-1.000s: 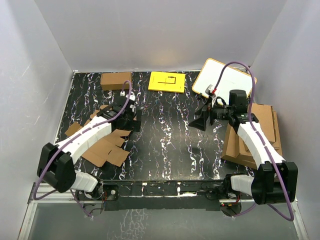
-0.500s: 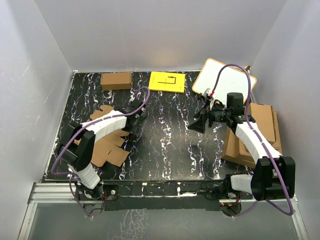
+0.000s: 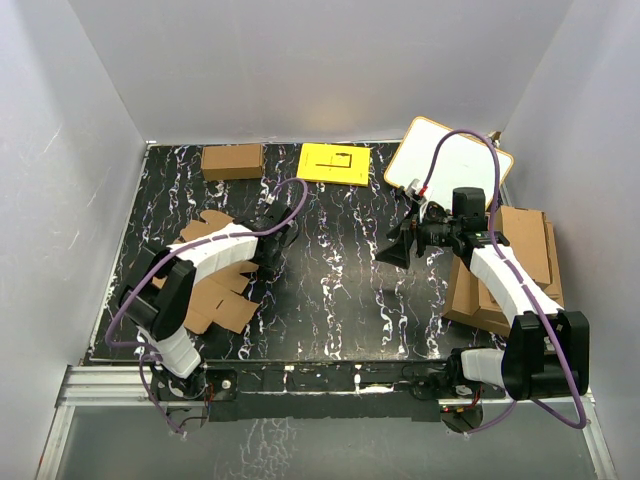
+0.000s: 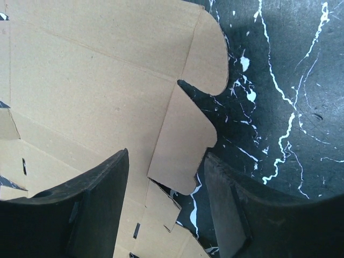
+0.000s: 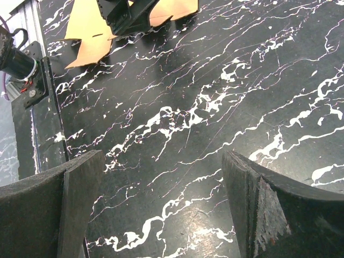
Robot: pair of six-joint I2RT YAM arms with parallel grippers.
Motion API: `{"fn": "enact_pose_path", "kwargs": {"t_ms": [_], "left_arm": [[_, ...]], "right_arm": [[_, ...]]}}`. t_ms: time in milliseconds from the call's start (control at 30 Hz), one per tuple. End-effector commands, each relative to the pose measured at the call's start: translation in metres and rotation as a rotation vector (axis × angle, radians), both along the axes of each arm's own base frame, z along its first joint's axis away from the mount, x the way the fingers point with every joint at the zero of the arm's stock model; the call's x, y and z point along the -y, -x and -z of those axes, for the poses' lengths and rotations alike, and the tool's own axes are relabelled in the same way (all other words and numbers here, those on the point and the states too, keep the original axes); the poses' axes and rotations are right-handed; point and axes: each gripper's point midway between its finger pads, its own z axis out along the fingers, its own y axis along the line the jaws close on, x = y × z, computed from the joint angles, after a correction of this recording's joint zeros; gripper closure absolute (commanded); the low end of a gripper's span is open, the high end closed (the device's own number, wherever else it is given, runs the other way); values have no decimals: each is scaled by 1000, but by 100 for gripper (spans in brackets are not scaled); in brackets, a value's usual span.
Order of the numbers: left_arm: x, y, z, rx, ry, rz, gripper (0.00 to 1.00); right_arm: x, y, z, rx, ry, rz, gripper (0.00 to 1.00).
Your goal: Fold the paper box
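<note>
The paper box lies flat and unfolded on the left of the black marbled table, its flaps spread out. My left gripper hangs over the box's right edge. In the left wrist view the brown sheet fills the left side, and one rounded flap sits between the two black fingers. The jaws stand apart, and no pinch on the flap shows. My right gripper is right of centre, wide open over bare table, and from there the box shows far off.
A small closed brown carton and a yellow sheet lie at the back. A white board leans at the back right. A pile of larger cardboard sheets lies under the right arm.
The left arm has swung its elbow forward and right. Its gripper has come down over the box's edge and its jaws have narrowed. The right gripper has barely moved.
</note>
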Motion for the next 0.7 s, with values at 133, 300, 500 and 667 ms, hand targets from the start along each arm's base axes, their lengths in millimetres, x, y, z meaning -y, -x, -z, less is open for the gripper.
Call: {"fn": "enact_pose_path", "kwargs": {"t_ms": [133, 300, 500, 667], "left_arm": [[-6, -1, 5, 12, -43, 7, 49], [-6, -1, 10, 2, -50, 8, 54], [-6, 0, 13, -6, -52, 12, 55], [-7, -1, 12, 2, -53, 13, 60]], "right_arm": [[-4, -4, -12, 112, -17, -48, 1], [-4, -4, -12, 112, -16, -49, 1], [-4, -4, -12, 115, -15, -52, 1], [-5, -3, -12, 114, -17, -55, 1]]}}
